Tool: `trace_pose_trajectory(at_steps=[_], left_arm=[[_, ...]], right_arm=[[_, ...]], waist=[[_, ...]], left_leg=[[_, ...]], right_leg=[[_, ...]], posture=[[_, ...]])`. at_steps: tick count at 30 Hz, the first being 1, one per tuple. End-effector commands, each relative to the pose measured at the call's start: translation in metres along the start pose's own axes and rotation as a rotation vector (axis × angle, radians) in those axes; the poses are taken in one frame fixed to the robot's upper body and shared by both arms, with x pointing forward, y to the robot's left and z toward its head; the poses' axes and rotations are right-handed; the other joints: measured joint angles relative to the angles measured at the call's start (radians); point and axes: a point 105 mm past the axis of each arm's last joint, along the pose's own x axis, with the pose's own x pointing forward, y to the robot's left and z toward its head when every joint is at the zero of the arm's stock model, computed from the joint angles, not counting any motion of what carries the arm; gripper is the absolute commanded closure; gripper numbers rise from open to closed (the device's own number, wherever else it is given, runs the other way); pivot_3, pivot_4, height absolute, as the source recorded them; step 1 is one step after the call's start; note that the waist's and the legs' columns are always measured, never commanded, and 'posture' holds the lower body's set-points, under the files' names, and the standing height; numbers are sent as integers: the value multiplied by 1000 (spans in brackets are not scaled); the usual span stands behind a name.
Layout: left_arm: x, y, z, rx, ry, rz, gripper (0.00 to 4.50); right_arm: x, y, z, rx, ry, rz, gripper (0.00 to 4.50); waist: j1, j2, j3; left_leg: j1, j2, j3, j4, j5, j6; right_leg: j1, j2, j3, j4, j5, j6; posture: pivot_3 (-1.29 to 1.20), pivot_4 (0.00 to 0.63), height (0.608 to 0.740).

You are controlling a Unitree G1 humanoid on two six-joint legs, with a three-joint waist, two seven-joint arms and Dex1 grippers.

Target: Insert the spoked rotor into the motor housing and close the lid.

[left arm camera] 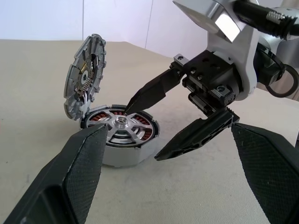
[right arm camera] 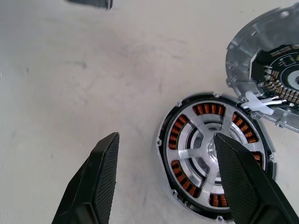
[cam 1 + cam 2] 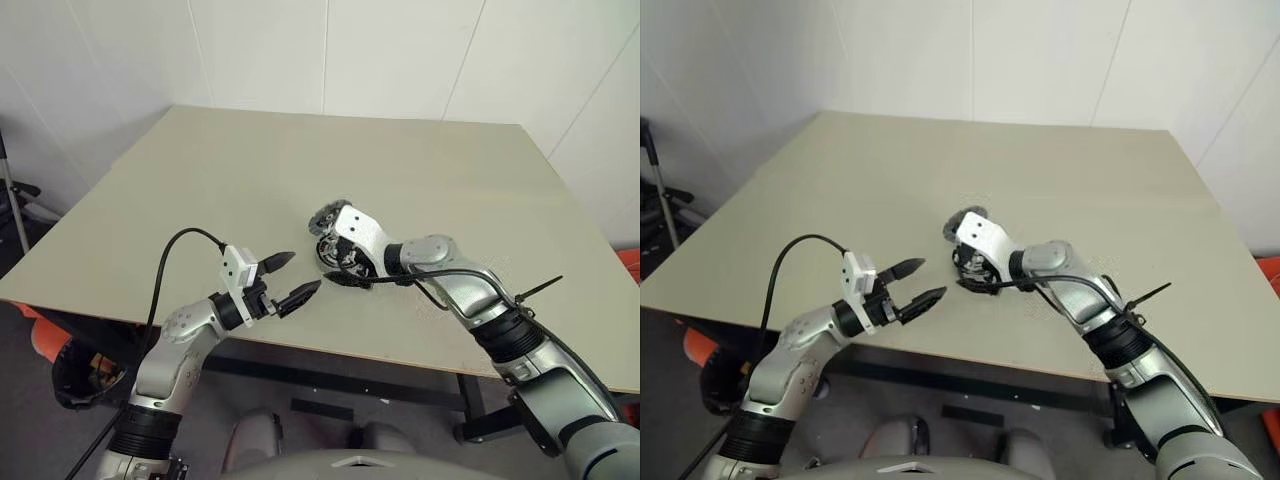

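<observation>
The motor housing (image 1: 117, 156) sits on the table with its copper windings showing. The spoked rotor (image 2: 187, 154) lies inside it, silver spokes and hub facing up within a black ring. At the housing's far edge the grey ribbed lid (image 1: 86, 77) stands raised, nearly upright, attached at its lower edge. My right gripper (image 2: 166, 136) hangs open just over the housing, angled down: one finger (image 1: 149, 93) reaches above the rotor and the other is beside the housing wall, with nothing between them. My left gripper (image 3: 303, 271) is open and empty, level, a short way to the left of the housing.
The beige table (image 3: 300, 160) stretches bare behind and to both sides of the housing. Its front edge (image 3: 120, 318) runs close under my left arm. A black cable (image 3: 165, 262) loops off the left wrist.
</observation>
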Motion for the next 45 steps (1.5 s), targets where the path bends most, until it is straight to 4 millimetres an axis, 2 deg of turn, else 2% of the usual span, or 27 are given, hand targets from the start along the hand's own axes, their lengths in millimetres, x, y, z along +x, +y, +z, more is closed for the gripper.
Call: trace_pose_trajectory(at_steps=[1, 13, 24, 27, 35, 36, 42, 45], left_arm=[[2, -2, 10, 25, -36, -11, 0], [2, -3, 10, 24, -38, 1, 0], [5, -5, 6, 22, -37, 10, 0], [4, -4, 5, 21, -36, 13, 0], [3, -2, 5, 23, -36, 17, 0], [3, -2, 6, 24, -36, 17, 0], [3, -3, 7, 25, -37, 16, 0], [2, -3, 7, 25, -37, 15, 0]], right_arm=[[-6, -7, 4, -113, 34, 33, 845], [-4, -3, -5, -200, 98, 150, 845], [3, -8, -10, -230, 128, 164, 845], [4, -10, -10, -237, 134, 161, 1392], [5, -16, -7, -248, 133, 151, 4256], [4, -16, -7, -249, 132, 150, 4458], [3, -19, -4, -237, 115, 131, 4458], [3, -20, 0, -166, 79, 96, 4458]], waist=[[0, 0, 0], [0, 0, 0], [-1, 0, 0], [-2, 0, 0], [-1, 0, 0], [-1, -1, 0], [-2, -1, 0], [-2, -1, 0]], left_leg=[[0, 0, 0, 0, 0, 0], [0, 0, 0, 1, -1, 1], [0, 1, 0, 4, -1, 1], [0, 1, 0, 4, -1, 1], [0, 1, 0, 4, -1, 1], [0, 1, 0, 4, -1, 2], [0, 2, 0, 4, -1, 1], [0, 2, 0, 5, -1, 1]], right_leg=[[0, 0, 0, 0, 0, 0], [0, 0, 0, 0, 1, -2], [1, 0, 0, 2, 1, -2], [1, 0, 0, 2, 2, -3], [1, 0, 0, 3, 2, -3], [1, 0, 0, 3, 2, -3], [0, 0, -1, 3, 2, -3], [0, 0, -1, 4, 2, -3]], posture=[[0, 0, 740], [0, 0, 740], [0, 0, 740], [0, 0, 740], [0, 0, 740], [0, 0, 740], [0, 0, 740], [0, 0, 740]])
